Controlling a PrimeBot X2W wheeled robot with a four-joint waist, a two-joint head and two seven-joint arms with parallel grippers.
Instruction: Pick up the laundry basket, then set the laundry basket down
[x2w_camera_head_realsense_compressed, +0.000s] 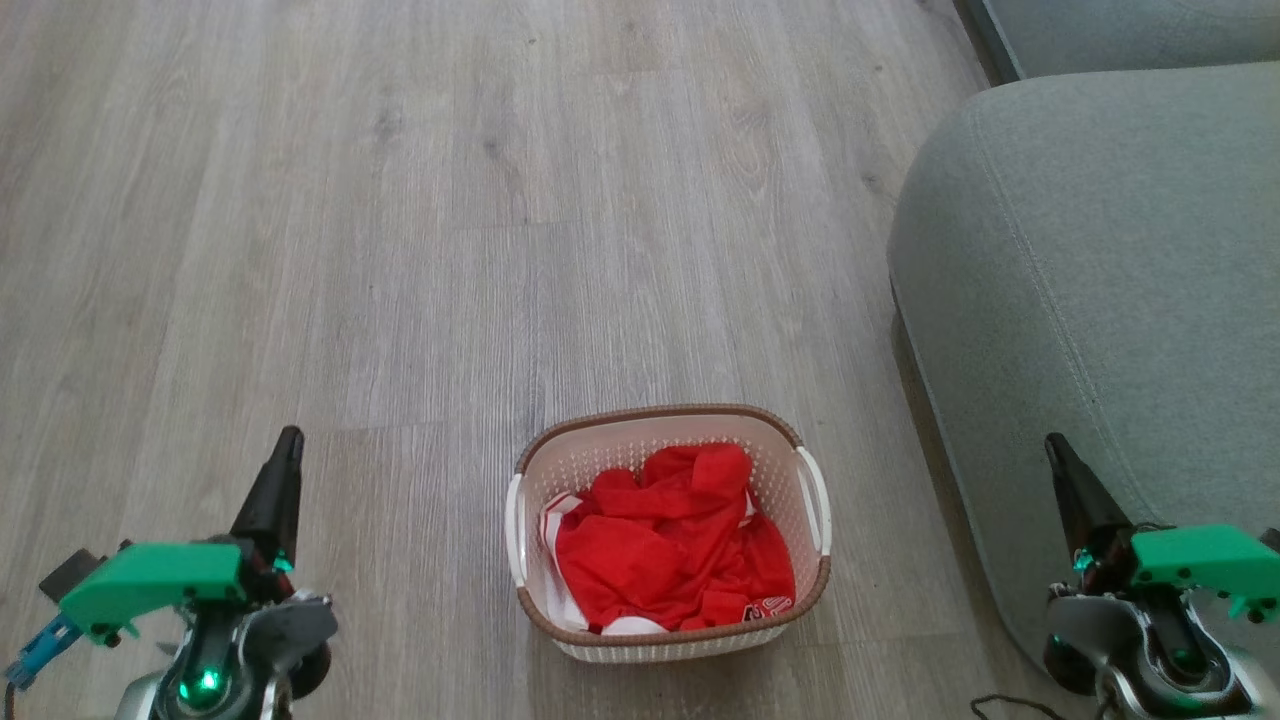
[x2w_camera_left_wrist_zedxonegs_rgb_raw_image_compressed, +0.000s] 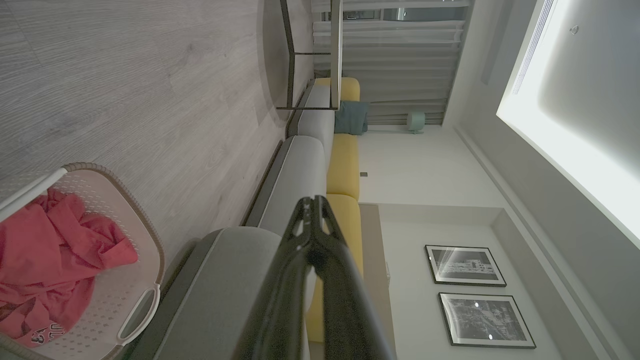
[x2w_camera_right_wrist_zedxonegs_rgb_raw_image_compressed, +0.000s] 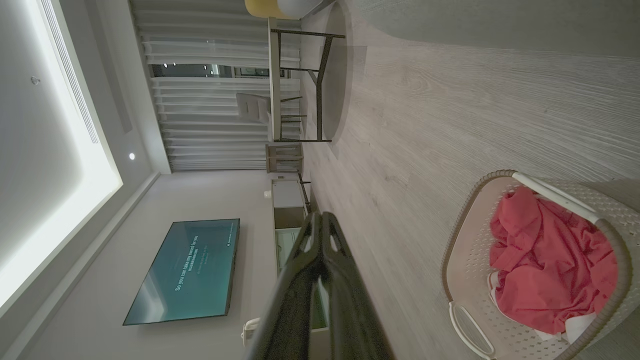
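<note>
Left gripper (x2w_camera_head_realsense_compressed: 288, 447), low on the robot's left, has its two dark fingers pressed together and holds nothing. Right gripper (x2w_camera_head_realsense_compressed: 1057, 455), low on the right, is closed and empty too. Between them and a little ahead, the laundry basket (x2w_camera_head_realsense_compressed: 600, 455) sits on the wood floor (x2w_camera_head_realsense_compressed: 400, 250) with red clothing (x2w_camera_head_realsense_compressed: 670, 540) inside. It is well apart from both grippers and about equally far from each. Its white handles (x2w_camera_head_realsense_compressed: 815, 495) face sideways, one toward each gripper, so a two-armed lift looks likely. A grey-green sofa (x2w_camera_head_realsense_compressed: 1100, 250) stands near on its right.
</note>
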